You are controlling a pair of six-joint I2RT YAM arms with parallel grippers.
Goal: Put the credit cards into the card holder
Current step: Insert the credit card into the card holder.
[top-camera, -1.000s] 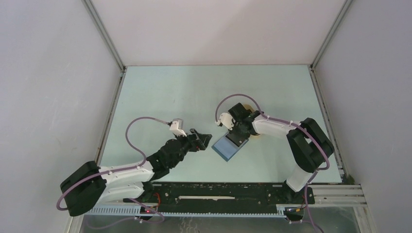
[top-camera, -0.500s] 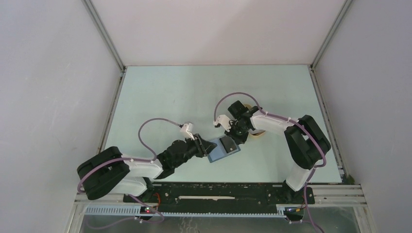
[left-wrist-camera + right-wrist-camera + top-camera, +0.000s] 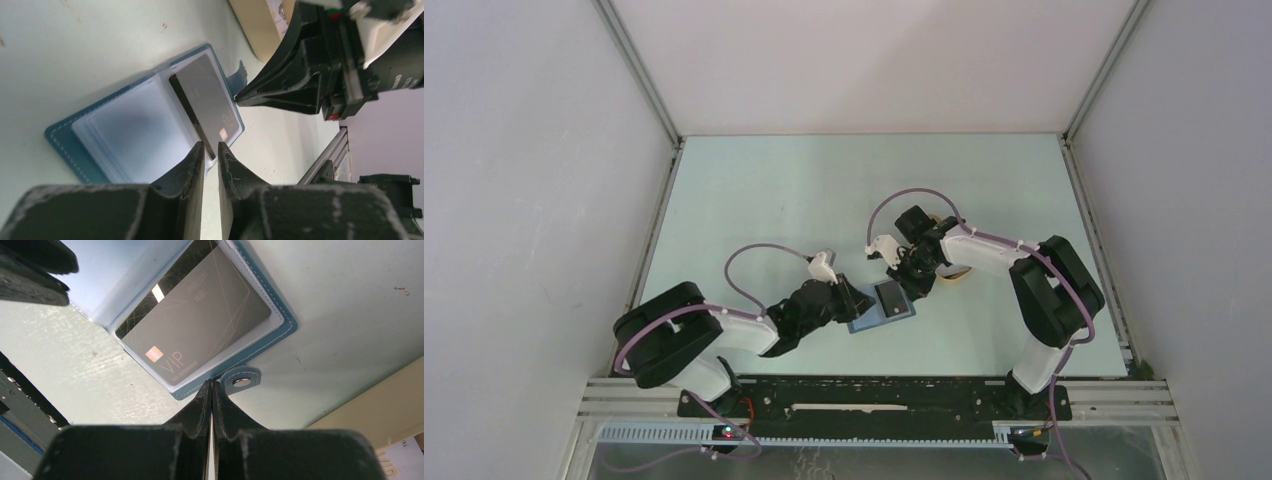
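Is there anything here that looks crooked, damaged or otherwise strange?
Nothing stands out. The grey VIP card lies square on one half of the open card holder, edges parallel to its stitched rim, and the snap tab sticks up. Whether the card sits inside a pocket or only on top cannot be told.

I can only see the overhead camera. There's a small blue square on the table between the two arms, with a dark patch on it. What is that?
Observer: An open teal-blue folding wallet. The patch is a dark grey plastic card printed VIP, lying on one inner half.
Operator: Is the right arm holding the card?
Observer: No. The right end effector is shut, its tips off the card, beside the wallet's round snap-button tab.
Operator: And the beige thing behind that arm?
Observer: A beige tray, with what looks like a whitish printed card in it.
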